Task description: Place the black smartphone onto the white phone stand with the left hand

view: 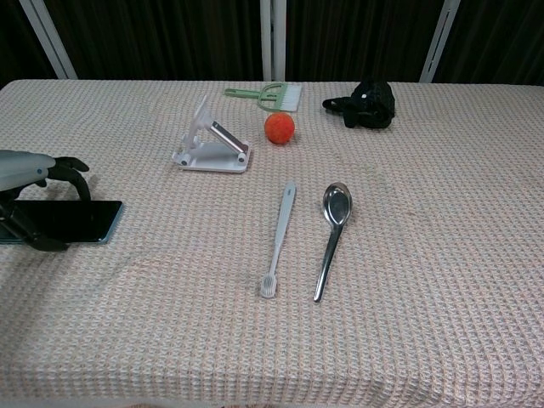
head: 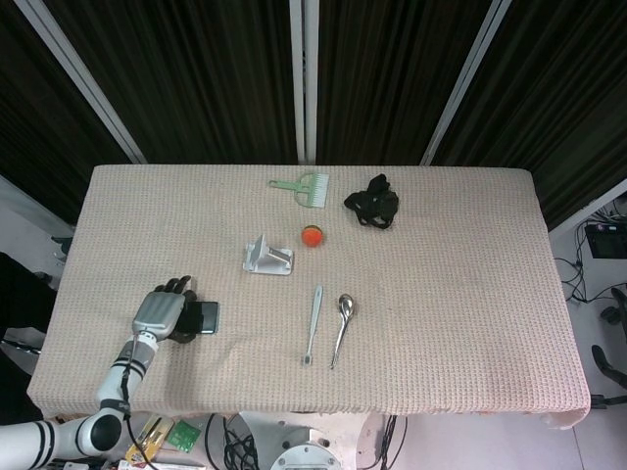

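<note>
The black smartphone [head: 207, 316] [view: 82, 218] lies flat near the table's left edge. My left hand [head: 163, 312] [view: 32, 170] sits over its left part, hiding that end. The fingers curl down over the phone's far long edge and the thumb presses against its near edge, so the hand grips it on the cloth. The white phone stand [head: 266, 258] [view: 211, 140] stands farther back and to the right, with nothing on it. My right hand shows partly at the right edge of the head view.
A toothbrush [view: 279, 238] and a metal spoon [view: 331, 238] lie side by side right of the phone. An orange ball [view: 279, 127] sits just right of the stand. A green brush [view: 268, 93] and a black bundle [view: 365, 104] lie at the back.
</note>
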Controlling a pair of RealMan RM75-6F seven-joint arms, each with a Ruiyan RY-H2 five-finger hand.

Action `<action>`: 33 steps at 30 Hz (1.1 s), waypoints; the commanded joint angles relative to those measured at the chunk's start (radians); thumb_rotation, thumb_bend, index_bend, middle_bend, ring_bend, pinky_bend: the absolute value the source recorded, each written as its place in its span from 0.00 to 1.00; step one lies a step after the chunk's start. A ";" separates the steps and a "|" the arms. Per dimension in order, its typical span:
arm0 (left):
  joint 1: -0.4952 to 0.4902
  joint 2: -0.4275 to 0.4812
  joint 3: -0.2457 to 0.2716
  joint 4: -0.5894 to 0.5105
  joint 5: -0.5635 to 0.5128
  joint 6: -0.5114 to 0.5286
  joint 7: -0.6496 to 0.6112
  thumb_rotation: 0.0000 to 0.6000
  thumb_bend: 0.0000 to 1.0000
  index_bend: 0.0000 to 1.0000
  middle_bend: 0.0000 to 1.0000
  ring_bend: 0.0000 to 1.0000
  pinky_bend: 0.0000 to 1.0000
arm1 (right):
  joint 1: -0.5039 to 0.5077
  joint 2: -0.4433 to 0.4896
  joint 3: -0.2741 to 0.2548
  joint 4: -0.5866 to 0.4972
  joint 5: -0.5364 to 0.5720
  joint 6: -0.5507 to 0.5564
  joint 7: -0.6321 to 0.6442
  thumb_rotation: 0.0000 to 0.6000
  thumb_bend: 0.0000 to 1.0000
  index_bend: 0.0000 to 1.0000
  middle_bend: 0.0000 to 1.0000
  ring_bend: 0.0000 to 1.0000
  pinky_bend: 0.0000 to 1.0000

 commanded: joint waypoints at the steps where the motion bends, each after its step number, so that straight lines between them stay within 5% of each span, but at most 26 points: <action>1: -0.001 -0.001 0.001 0.002 0.001 0.003 -0.002 0.85 0.16 0.32 0.03 0.03 0.19 | -0.001 0.000 -0.001 0.001 0.001 -0.001 0.001 1.00 0.22 0.00 0.00 0.00 0.00; 10: -0.003 0.005 0.009 -0.008 0.030 0.016 -0.013 1.00 0.18 0.46 0.05 0.03 0.19 | -0.004 0.001 0.001 0.000 0.005 0.003 0.002 1.00 0.23 0.00 0.00 0.00 0.00; 20: 0.027 0.016 -0.013 -0.024 0.091 0.062 -0.102 1.00 0.26 0.54 0.50 0.13 0.18 | -0.003 0.000 0.001 0.000 0.006 -0.002 0.005 1.00 0.23 0.00 0.00 0.00 0.00; 28: 0.056 0.029 -0.065 -0.018 0.134 0.111 -0.211 1.00 0.31 0.57 0.67 0.24 0.18 | -0.007 0.002 0.002 -0.001 0.010 0.002 0.007 1.00 0.23 0.00 0.00 0.00 0.00; 33: 0.082 0.065 -0.149 -0.043 0.137 0.129 -0.378 1.00 0.31 0.58 0.71 0.28 0.19 | -0.007 0.001 0.003 0.002 0.014 -0.002 0.011 1.00 0.23 0.00 0.00 0.00 0.00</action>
